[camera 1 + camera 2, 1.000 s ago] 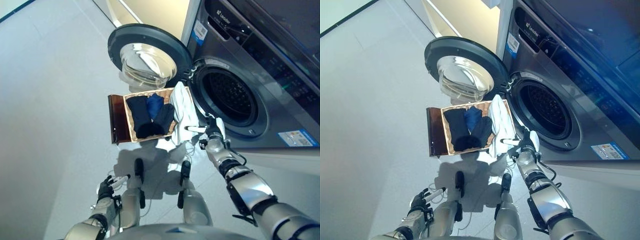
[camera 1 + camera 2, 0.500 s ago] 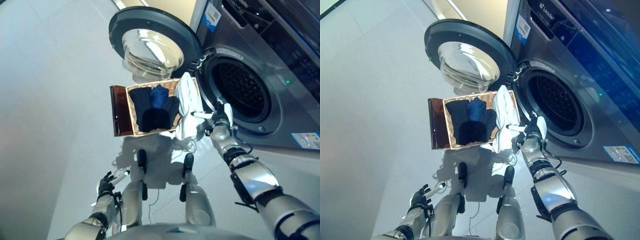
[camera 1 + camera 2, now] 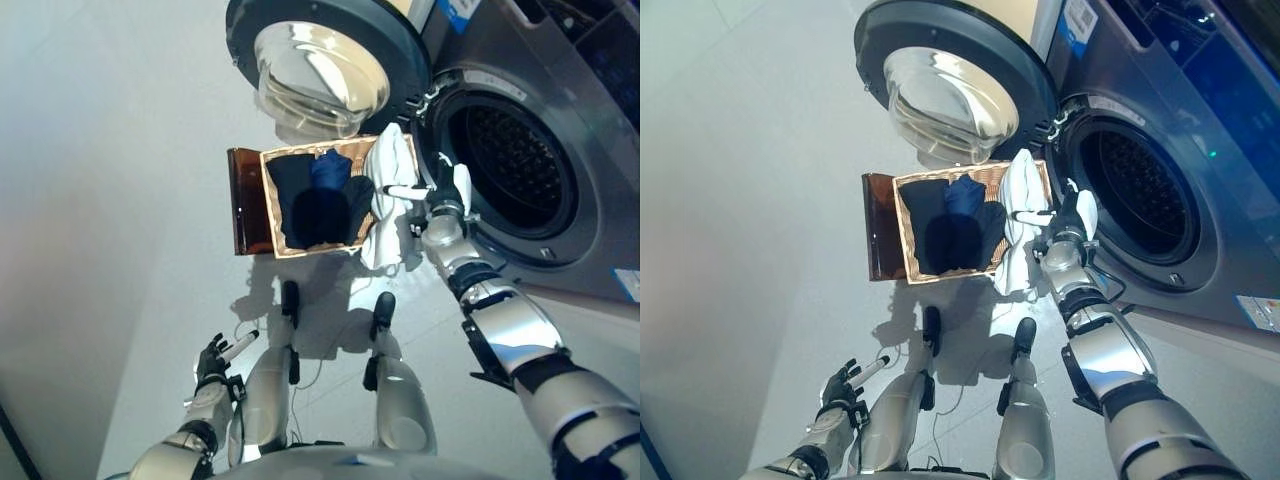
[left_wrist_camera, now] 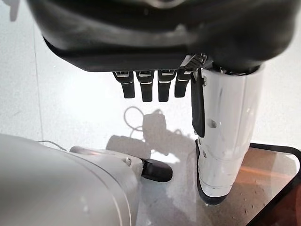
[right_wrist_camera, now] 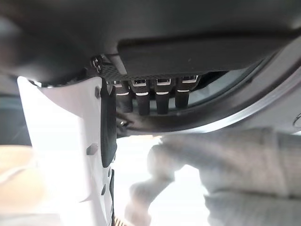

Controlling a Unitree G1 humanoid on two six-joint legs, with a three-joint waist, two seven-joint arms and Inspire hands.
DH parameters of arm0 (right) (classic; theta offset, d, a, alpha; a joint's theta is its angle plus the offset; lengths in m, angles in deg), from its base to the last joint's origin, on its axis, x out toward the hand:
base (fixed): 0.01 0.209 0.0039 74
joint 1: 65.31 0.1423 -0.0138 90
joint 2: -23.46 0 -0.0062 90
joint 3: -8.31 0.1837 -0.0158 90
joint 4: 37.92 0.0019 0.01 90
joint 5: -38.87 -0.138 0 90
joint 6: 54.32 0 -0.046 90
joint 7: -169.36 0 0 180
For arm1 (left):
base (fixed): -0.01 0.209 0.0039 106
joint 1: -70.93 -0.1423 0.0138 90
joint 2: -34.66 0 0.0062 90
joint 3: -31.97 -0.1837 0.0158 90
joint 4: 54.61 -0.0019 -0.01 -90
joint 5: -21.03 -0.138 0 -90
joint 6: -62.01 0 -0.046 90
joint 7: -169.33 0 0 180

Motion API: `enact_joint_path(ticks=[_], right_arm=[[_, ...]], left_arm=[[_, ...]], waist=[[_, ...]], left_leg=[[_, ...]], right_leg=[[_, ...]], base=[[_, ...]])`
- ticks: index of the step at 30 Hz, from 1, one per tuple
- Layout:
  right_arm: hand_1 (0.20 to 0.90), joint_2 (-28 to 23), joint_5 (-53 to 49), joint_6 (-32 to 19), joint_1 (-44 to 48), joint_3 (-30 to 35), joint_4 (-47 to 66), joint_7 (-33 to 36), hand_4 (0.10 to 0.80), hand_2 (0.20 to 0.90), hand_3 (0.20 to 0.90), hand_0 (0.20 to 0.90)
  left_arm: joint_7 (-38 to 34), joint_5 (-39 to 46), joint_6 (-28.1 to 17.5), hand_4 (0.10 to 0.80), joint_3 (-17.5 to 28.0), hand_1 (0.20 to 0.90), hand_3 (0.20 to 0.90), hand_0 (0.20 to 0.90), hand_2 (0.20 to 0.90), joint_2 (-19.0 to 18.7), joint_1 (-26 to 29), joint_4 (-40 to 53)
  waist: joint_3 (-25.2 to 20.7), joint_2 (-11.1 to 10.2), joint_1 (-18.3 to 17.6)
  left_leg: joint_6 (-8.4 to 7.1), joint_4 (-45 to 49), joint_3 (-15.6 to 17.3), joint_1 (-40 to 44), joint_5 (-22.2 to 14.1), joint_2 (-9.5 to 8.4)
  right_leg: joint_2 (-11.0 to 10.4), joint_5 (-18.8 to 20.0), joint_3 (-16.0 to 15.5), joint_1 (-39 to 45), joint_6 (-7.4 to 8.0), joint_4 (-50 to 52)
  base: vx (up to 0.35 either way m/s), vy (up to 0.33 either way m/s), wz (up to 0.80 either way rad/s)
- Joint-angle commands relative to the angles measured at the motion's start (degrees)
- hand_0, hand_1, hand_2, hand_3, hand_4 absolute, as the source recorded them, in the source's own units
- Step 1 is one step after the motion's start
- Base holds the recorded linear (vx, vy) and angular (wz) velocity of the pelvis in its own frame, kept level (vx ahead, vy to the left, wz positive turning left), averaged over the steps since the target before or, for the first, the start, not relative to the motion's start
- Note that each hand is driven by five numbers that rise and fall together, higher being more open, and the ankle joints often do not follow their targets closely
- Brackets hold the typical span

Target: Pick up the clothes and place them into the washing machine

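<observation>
A white garment (image 3: 388, 165) hangs over the right rim of the wicker basket (image 3: 268, 195), next to the washing machine's open drum (image 3: 510, 170). Dark clothes (image 3: 305, 205) and a blue one (image 3: 330, 168) lie in the basket. My right hand (image 3: 445, 195) is beside the white garment, at the drum's rim. Its fingers are relaxed and its thumb reaches out onto the cloth. In the right wrist view the garment (image 5: 235, 165) lies past the fingers (image 5: 143, 101), not gripped. My left hand (image 3: 212, 360) hangs low over the floor, open and empty, and also shows in the left wrist view (image 4: 164, 37).
The basket rests on a low dark brown box (image 3: 247, 200). The machine's round door (image 3: 320, 60) stands open beyond the basket, to the left of the drum. Pale floor (image 3: 120, 200) stretches away on the left.
The camera has tilted, so the whole scene has shifted. My right hand has moved forward along the white garment toward the drum's opening. The left hand has stayed low.
</observation>
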Motion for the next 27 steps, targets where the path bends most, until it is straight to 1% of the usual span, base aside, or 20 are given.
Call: enact_joint_path(ticks=[1,2,6,17,21,27], right_arm=[[0.9,1.73,0.61,-2.15,6.13,-1.51,-0.34,0.83,0.8,0.9,0.9,0.9],[0.9,1.74,0.62,-2.14,6.12,-1.51,-0.33,0.84,0.8,0.9,0.9,0.9],[0.9,4.82,1.19,-2.03,3.57,-2.13,-0.09,0.13,0.8,0.9,0.9,0.9],[0.9,7.55,1.81,-1.75,-1.05,-2.48,0.8,-0.94,0.8,0.9,0.9,0.9],[0.9,7.7,1.7,-1.58,-0.97,-2.61,0.68,-0.79,0.8,0.9,0.9,0.9],[0.9,6.54,1.56,-1.25,-0.57,-2.26,0.78,-0.05,0.8,0.9,0.9,0.9]], left_arm=[[-1.99,0.34,-0.49,0.8,-2.4,0.9,0.9,0.9,0.9,-1.64,-1.26,-2.93],[-1.99,0.34,-0.49,0.8,-2.39,0.9,0.9,0.9,0.9,-1.64,-1.27,-2.94],[-2.53,-0.01,-0.36,0.8,-1.73,0.9,0.9,0.9,0.9,-1.71,-0.97,-3.65],[-3.07,-0.33,-0.07,0.8,-1.28,0.9,0.9,0.9,0.9,-1.59,0.1,-3.97],[-3.2,0.04,-0.05,0.8,-1.19,0.9,0.9,0.9,0.9,-1.61,0.4,-3.77],[-3.14,1.39,-0.53,0.8,-1.38,0.9,0.9,0.9,0.9,-1.57,0.58,-2.52]], waist=[[-1.72,-1.84,0.44],[-1.72,-1.84,0.42],[-2.16,-2.05,0.62],[-1.26,-1.95,0.91],[-0.84,-1.81,0.96],[0.59,-1.51,1.11]], left_leg=[[-4.43,-0.48,-0.31,-0.62,0.67,0.77],[-4.43,-0.48,-0.32,-0.61,0.67,0.77],[-4.24,-0.48,-0.71,0.11,0.45,0.73],[-4.11,-0.48,-0.8,0.75,0.43,0.61],[-4.19,-0.48,-0.81,0.4,0.53,0.56],[-4.35,-0.48,-1.06,-0.94,0.99,0.52]], right_leg=[[-2.88,-3.79,2.32,0.36,2.12,4.98],[-2.88,-3.8,2.3,0.37,2.12,4.98],[-2.9,-4.26,2.2,1.07,1.98,5.01],[-2.82,-4.64,1.9,1.72,1.79,5.02],[-2.77,-4.66,1.77,1.57,1.79,4.87],[-2.73,-4.37,1.63,0.31,1.74,5.11]], base=[[0.003,0.011,0.04],[-0.001,0.004,0.04],[0.004,0.013,0.06],[0.001,0.002,0.02],[0.0,0.0,0.0],[0.0,0.0,0.0]])
